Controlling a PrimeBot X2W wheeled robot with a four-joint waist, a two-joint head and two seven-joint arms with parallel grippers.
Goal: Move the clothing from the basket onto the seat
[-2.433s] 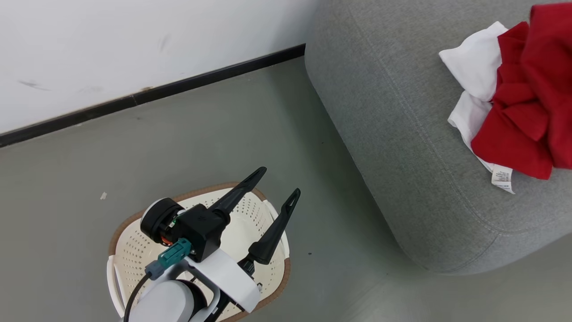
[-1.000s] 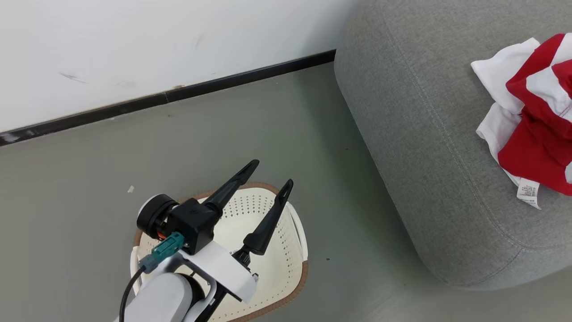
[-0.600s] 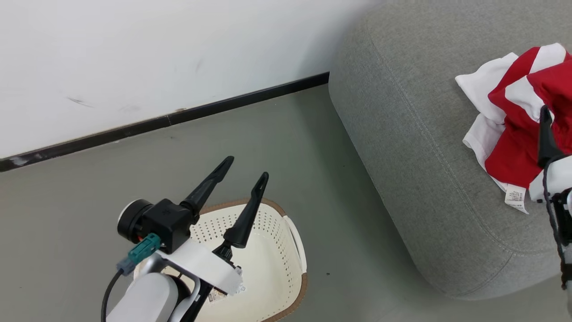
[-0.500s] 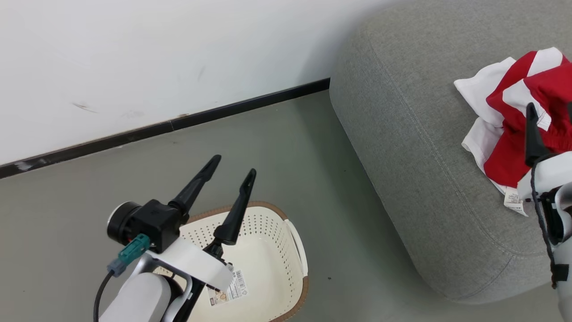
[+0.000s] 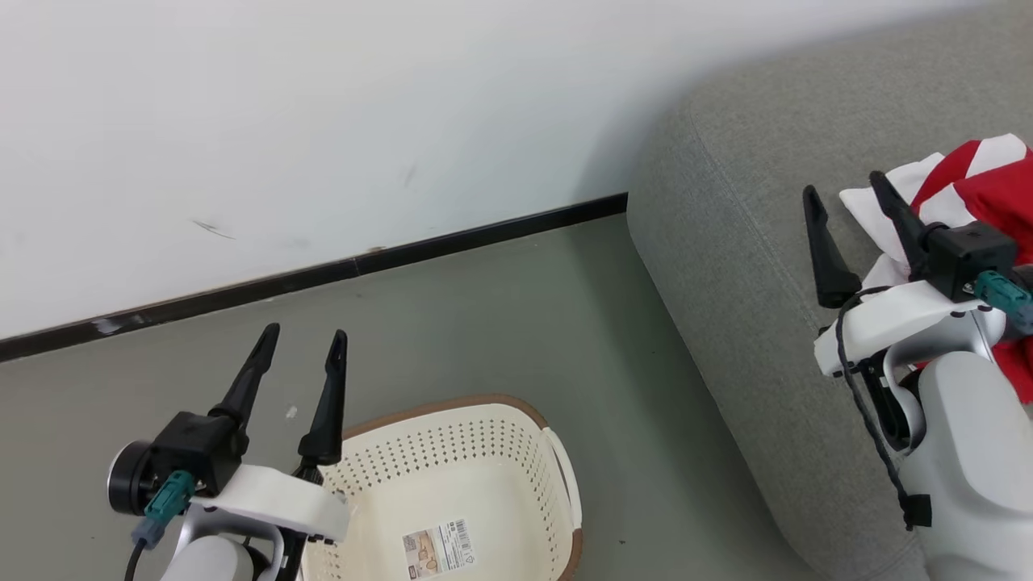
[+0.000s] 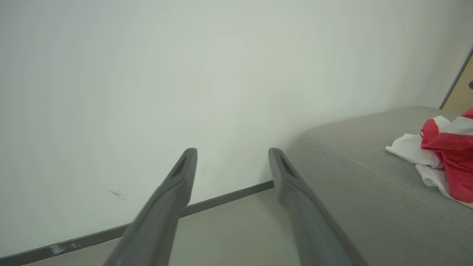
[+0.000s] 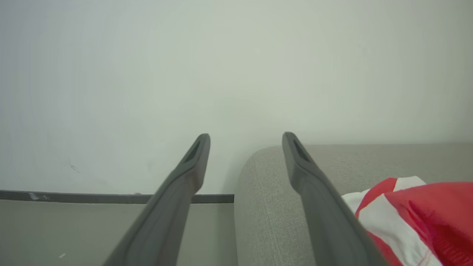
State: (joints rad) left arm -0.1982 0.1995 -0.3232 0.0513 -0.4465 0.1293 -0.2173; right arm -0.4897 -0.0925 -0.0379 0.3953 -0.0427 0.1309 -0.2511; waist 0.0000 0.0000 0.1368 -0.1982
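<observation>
While the red sportswear clothing with white panels [image 5: 989, 181] is lying bunched on the large grey woven-fabric seat [image 5: 726, 258], the cream-white perforated plastic basket with a brown rim [image 5: 452, 402] is sitting on the grey-green floor [image 5: 484, 307], apart from the seat's rounded corner. Both claws are standing released, gripping nothing. The left gripper [image 5: 305, 331] is hovering at the basket's left end with its two dark fingers spread. The right gripper [image 5: 842, 184] is hanging over the seat, one finger crossing in front of the white cloth edge; whether it is touching cannot be told.

Judged from this layout, the transfer step is ending: the part of the basket's interior that is showing is carrying no cloth, though its near end is running off the frame. The next move is likely calling for a check of that hidden end, then for drawing both arms clear without dragging the pile off the seat.

As for writing, a small pale sticker [image 5: 438, 549] with a barcode and a tiny picture is lying on the basket floor. Its print is too small to read, and no brand name is legible.
</observation>
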